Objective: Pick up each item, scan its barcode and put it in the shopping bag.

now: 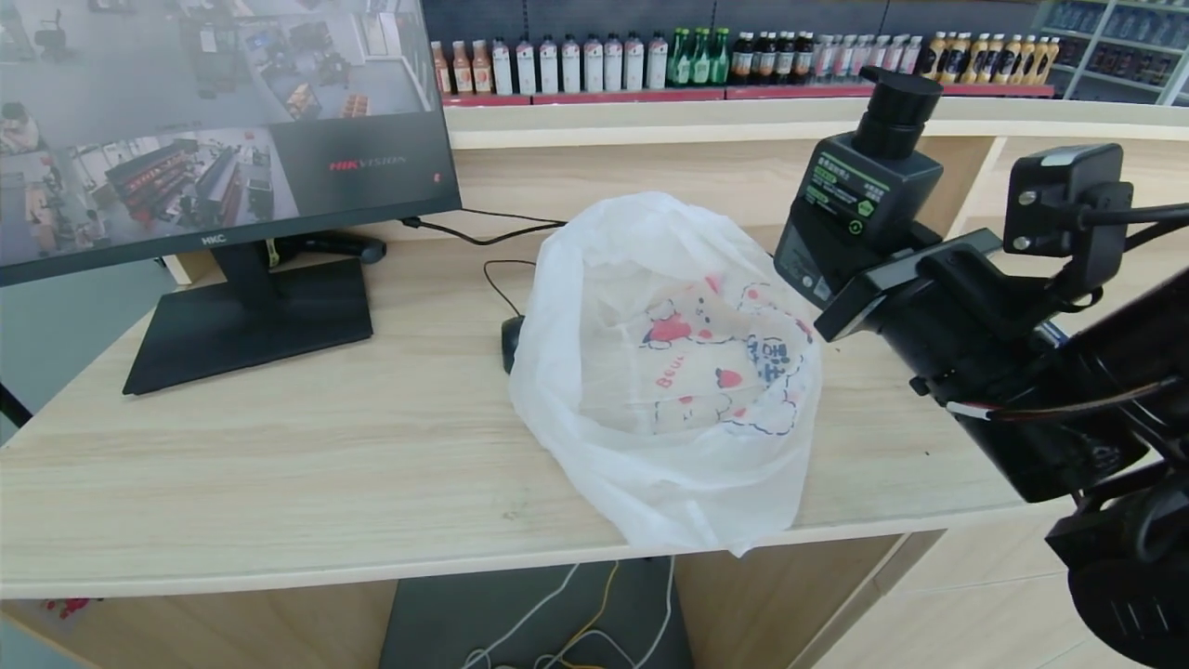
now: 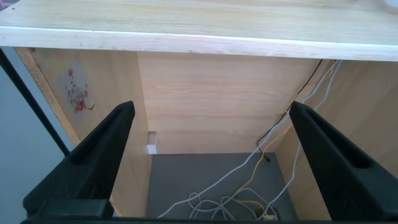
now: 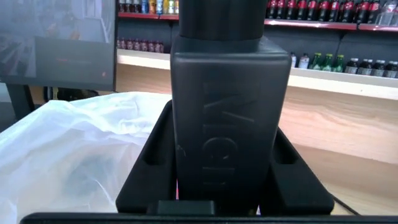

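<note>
A white, see-through shopping bag (image 1: 664, 372) stands open on the wooden counter (image 1: 279, 446), near its front edge. Inside it lies a pale packet with red and blue print (image 1: 715, 372). My right gripper (image 1: 864, 297) is shut on a black bottle (image 1: 859, 209) with a wide black cap, held tilted just right of the bag's rim. In the right wrist view the bottle (image 3: 227, 112) sits between the fingers of the right gripper (image 3: 224, 180), with the bag (image 3: 81, 149) beyond it. My left gripper (image 2: 211, 109) hangs open and holds nothing, below the counter's front edge (image 2: 186, 40).
A monitor (image 1: 214, 121) on a black stand takes the counter's left. A dark handheld device (image 1: 334, 246) lies behind the stand, and a black mouse (image 1: 512, 342) sits left of the bag. Bottle shelves (image 1: 743, 56) line the back. Loose cables (image 2: 249, 186) hang under the counter.
</note>
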